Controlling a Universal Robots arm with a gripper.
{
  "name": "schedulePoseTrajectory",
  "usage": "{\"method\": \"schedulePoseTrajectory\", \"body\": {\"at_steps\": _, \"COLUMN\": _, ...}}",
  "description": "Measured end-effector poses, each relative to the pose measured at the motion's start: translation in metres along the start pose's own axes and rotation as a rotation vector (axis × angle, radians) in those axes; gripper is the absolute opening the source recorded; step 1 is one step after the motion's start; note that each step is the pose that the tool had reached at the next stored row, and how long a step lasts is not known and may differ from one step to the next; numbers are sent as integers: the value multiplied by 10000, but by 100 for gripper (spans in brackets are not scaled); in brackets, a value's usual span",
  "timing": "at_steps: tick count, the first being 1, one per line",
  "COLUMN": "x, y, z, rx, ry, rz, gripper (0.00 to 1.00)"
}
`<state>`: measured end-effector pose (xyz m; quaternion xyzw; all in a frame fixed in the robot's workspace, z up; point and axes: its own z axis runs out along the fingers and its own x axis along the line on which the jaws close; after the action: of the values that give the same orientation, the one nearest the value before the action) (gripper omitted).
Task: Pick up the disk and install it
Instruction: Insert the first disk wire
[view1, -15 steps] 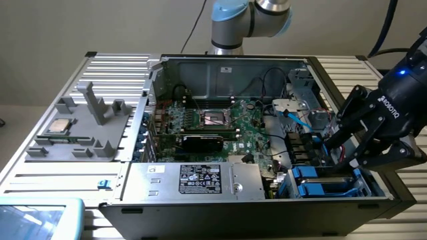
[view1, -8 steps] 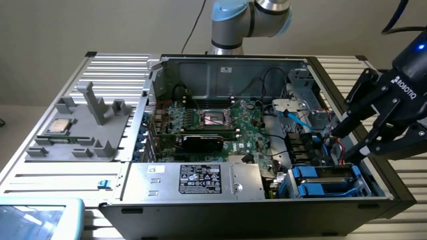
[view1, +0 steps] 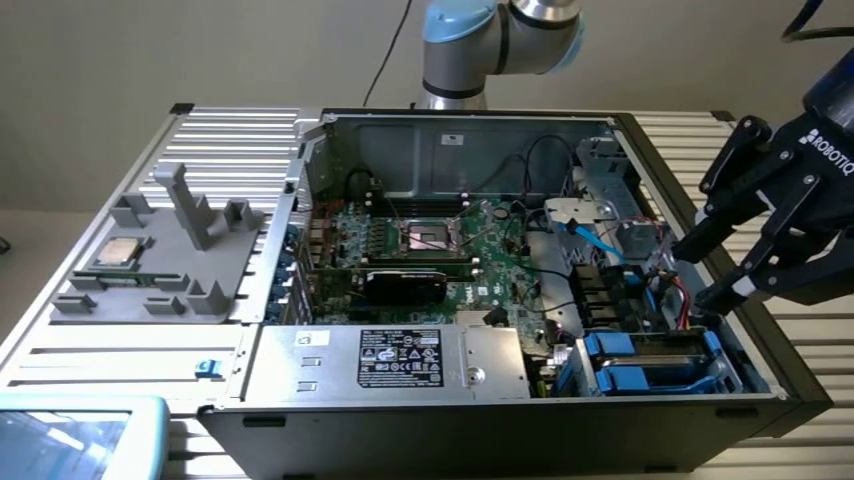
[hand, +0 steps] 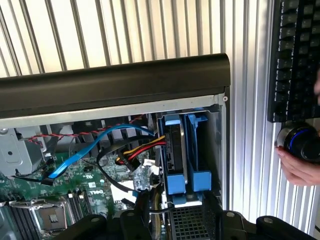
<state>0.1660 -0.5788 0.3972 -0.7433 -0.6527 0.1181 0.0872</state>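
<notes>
- Presently, the flat rectangular grey-metal disk in its blue plastic carrier (view1: 647, 378) stands on edge inside the drive bay. In the exterior view that is about 4 o'clock of the open black-and-silver tower computer case (view1: 441, 150).
- In the wrist view the dark drive body sits down between blue frame pieces, close against the case's black side rim.
- Progress, as judged: the pick-up appears complete and the disk appears placed in its slot. Whether it is pushed fully home or latched cannot be confirmed.
- A red, yellow and black cable bundle (hand: 145, 146) ends just beside the bay. Whether it is plugged into the disk cannot be told.
- The black two-finger gripper (view1: 701, 273) hangs at 3 o'clock of the case, over the side wall. Its fingers are spread apart and carry nothing.
- Relation: in the exterior view the disk lies between 6 and 7 o'clock of the gripper, near it but clearly apart, with no contact.
- Other items noted:
  - A green motherboard (view1: 467, 260) lies at the case's centre.
  - A large silver box with a black sticker (view1: 400, 358) sits at 6 o'clock.
  - A small square silver processor chip (view1: 118, 252) rests on a grey tray at 9 o'clock, on the slatted metal bench (view1: 227, 140).
  - A person's hand (hand: 300, 167) rests by a round knob next to a black keyboard (hand: 295, 55).
</notes>
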Motion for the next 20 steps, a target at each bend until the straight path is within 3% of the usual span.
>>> {"method": "schedulePoseTrajectory", "body": {"at_steps": 20, "x": 0, "y": 0, "z": 0, "rx": 0, "ry": -1, "rz": 0, "gripper": 54}}
